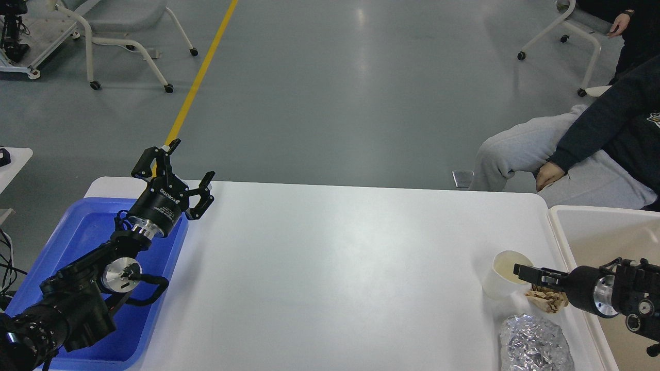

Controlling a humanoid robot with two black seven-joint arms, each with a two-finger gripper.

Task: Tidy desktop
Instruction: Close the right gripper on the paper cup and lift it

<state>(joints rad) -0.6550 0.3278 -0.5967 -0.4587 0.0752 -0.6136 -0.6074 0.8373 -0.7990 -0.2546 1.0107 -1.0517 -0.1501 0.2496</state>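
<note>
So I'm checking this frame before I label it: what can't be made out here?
- Right gripper: seen side-on and dark at the paper cup; how its jaws stand is unclear.
- Brown crumpled item: partly behind the right arm; what it is is unclear.
- Foil ball: cut off by the bottom edge.
- Blue tray: its floor largely covered by the left arm.
- Cream bin: cut off by the right edge.

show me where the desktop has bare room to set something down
The wide middle of the desktop is bare, from the blue tray on the left to the paper cup. The right front corner is crowded: cup, foil ball, a crumpled brown scrap and the right gripper, beside the cream bin.
</note>
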